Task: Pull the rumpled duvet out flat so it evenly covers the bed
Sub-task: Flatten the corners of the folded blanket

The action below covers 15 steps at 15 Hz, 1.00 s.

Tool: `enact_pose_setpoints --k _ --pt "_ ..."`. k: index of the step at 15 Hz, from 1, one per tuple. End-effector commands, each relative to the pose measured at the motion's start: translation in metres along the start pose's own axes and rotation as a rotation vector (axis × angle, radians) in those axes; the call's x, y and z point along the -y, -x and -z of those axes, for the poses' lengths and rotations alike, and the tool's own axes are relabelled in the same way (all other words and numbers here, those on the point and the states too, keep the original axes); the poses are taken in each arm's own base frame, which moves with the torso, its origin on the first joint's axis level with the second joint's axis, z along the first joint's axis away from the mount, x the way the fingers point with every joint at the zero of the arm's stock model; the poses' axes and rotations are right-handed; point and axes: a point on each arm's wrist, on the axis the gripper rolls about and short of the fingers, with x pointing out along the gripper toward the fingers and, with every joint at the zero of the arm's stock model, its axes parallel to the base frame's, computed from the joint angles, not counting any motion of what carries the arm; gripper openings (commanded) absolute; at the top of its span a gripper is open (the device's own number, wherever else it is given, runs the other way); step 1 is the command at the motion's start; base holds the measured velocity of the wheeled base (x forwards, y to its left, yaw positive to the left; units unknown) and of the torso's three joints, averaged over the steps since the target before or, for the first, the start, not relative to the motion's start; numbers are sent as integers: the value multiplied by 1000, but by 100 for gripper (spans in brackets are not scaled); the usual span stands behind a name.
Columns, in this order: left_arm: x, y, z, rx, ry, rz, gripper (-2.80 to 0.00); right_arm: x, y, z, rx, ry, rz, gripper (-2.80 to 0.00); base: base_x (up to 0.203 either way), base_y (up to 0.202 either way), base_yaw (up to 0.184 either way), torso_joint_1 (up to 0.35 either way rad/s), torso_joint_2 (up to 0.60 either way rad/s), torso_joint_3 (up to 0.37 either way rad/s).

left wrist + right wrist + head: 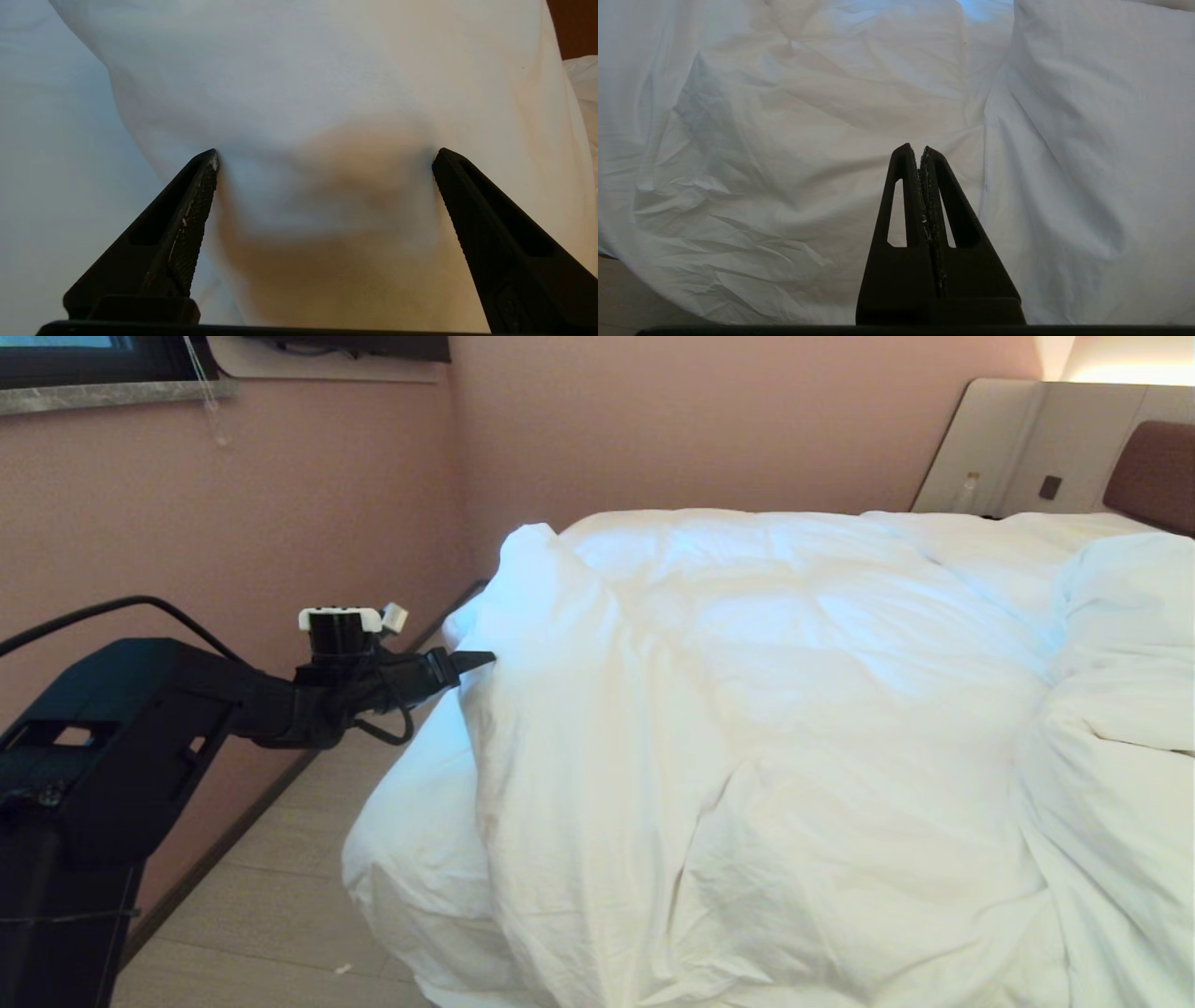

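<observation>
The puffy white duvet [747, 709] lies creased over the bed [1156, 471], hanging down the near side and rising to a peak at its far left corner. My left gripper [476, 661] reaches in level at the duvet's left edge, just below that peak. In the left wrist view the left gripper [327, 156] stands open, its jaws wide apart, with a bulge of the duvet [299, 84] between them and against both tips. The right gripper [920, 148] is shut on nothing, hanging in front of the creased duvet [784, 140]. It is outside the head view.
A pink wall [327, 504] runs close along the bed's left side, leaving a narrow strip of wooden floor [280, 896]. A thinner white sheet [411, 784] shows under the duvet's left edge. A heaped white bulk [1120, 644] sits at the right. A bedside panel [1027, 448] stands at the back.
</observation>
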Motion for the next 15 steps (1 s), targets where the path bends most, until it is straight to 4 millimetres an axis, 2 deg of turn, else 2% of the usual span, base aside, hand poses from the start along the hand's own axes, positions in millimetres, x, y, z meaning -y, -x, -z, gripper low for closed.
enact_pose_setpoints --k 1,2,7,15 --pt "1 -6 6 -14 7 9 0 0 0 0 -1 0 0 -280 0 0 0 0 0 0" --pt "4 -13 13 -32 11 19 0 0 0 0 -1 0 0 -280 0 0 0 0 0 0" --pt "19 -23 25 -65 8 45 0 0 0 0 -1 0 0 -280 0 0 0 0 0 0" --pt "33 -34 39 -82 10 9 0 0 0 0 -1 0 0 -280 0 0 0 0 0 0"
